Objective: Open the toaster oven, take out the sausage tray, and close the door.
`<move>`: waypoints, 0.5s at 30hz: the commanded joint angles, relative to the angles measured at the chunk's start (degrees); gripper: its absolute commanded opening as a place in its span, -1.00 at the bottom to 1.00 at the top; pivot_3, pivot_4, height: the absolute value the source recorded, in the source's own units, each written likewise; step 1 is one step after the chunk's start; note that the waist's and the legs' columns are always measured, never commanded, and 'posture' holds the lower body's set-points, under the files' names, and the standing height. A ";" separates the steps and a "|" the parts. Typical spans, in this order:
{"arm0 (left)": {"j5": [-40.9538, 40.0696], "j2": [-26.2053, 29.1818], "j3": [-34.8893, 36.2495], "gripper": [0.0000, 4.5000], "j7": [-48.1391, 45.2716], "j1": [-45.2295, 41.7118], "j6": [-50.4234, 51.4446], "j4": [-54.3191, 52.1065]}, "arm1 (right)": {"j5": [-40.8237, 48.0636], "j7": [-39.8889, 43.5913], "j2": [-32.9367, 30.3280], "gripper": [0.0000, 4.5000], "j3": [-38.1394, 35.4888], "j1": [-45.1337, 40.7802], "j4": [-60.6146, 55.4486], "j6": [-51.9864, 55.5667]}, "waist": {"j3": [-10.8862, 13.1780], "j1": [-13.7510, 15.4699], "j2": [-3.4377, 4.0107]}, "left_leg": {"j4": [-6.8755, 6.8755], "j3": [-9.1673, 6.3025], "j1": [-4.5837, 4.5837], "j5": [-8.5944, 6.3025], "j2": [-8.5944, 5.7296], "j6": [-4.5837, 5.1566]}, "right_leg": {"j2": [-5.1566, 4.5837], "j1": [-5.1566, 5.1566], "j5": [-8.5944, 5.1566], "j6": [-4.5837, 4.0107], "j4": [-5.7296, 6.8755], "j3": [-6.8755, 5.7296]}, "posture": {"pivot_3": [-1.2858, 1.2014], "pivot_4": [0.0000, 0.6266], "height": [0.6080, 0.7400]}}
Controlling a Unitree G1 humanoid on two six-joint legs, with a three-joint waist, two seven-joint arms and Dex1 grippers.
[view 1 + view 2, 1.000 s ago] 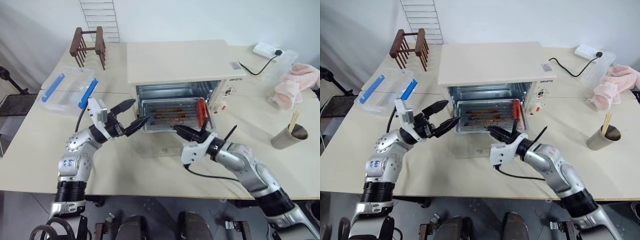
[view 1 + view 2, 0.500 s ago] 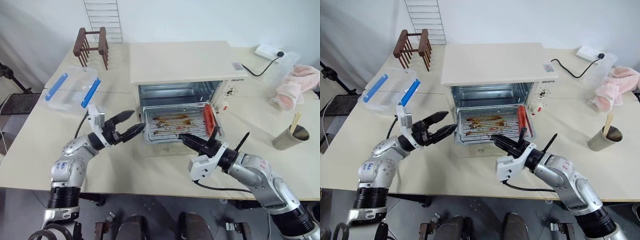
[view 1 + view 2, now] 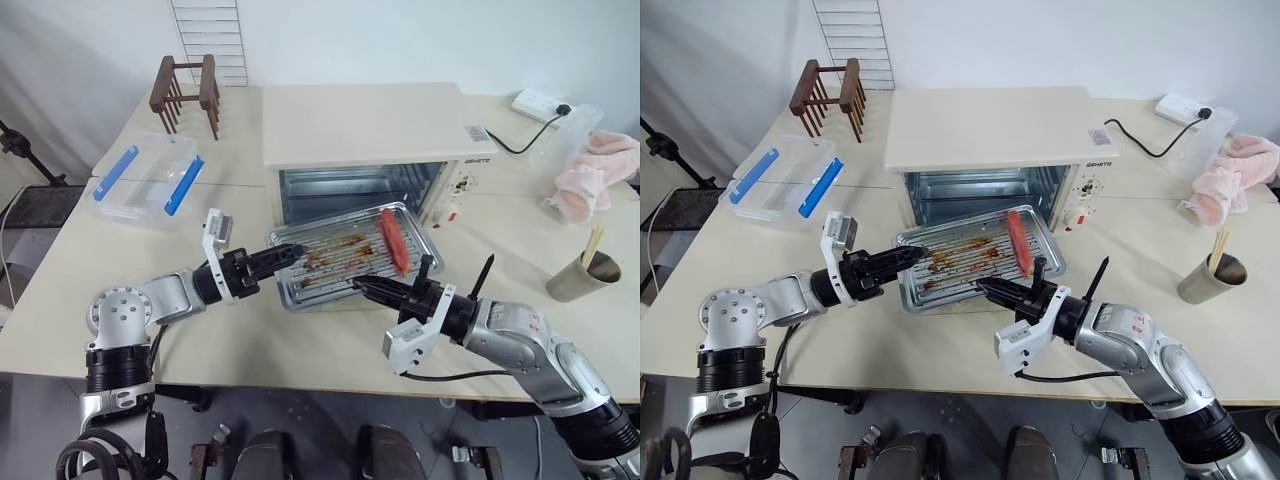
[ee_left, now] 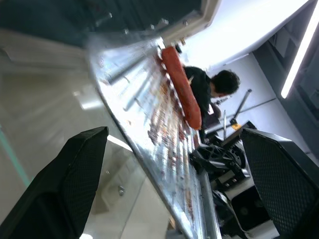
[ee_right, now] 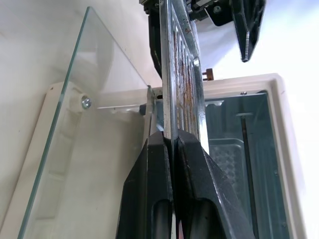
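Observation:
The cream-white toaster oven [image 3: 370, 125] stands open in mid-table. Its glass door [image 5: 75, 124] lies flat in front, below the tray. The ribbed metal sausage tray [image 3: 335, 262] is out of the oven, held slanted above the door. One red sausage [image 3: 392, 240] lies near its right end. My right gripper [image 3: 362, 285] is shut on the tray's front rim, and the rim shows pinched between the fingers [image 5: 149, 164]. My left gripper [image 3: 288, 253] is at the tray's left edge, its fingers [image 4: 70, 184] open wide on either side of the rim [image 4: 149, 124].
A clear plastic box with blue clips [image 3: 150, 180] and a wooden rack [image 3: 185, 92] stand at the back left. At the right are a metal cup with chopsticks [image 3: 583, 275], a pink cloth [image 3: 595, 170] and a power strip [image 3: 535, 100].
The tray has come out of the oven toward the table's front and turned aslant. My left gripper has rolled and moved in to the tray's left edge. The camera has shifted.

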 commanded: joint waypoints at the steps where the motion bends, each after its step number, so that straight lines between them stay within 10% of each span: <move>1: -5.98 -1.17 2.43 0.47 4.83 -0.90 2.88 1.12 | 3.30 1.33 -0.51 -1.00 -0.12 -1.64 0.14 -1.00 | 0.00 -0.06 -0.01 | 0.00 0.00 0.01 0.00 0.00 -0.01 | 0.01 0.00 0.00 0.00 0.01 0.00 | 0.03 -0.52 1.00; 11: -25.19 -3.14 2.10 -0.94 23.56 1.65 1.05 3.18 | 5.90 2.78 -0.15 -1.00 0.25 -1.95 0.65 -1.46 | 0.00 0.04 -0.01 | 0.00 -0.05 0.02 0.00 0.06 0.00 | -0.03 0.03 0.00 0.00 0.01 0.02 | 0.03 -0.52 1.00; 15: -35.87 -1.34 -2.43 -0.98 30.45 4.07 -2.55 1.71 | 8.61 3.96 0.54 -1.00 0.25 -2.23 0.80 -0.41 | 0.00 0.04 -0.01 | 0.00 -0.07 0.03 0.00 0.06 0.00 | -0.04 0.04 0.00 0.00 0.03 0.03 | 0.03 -0.52 1.00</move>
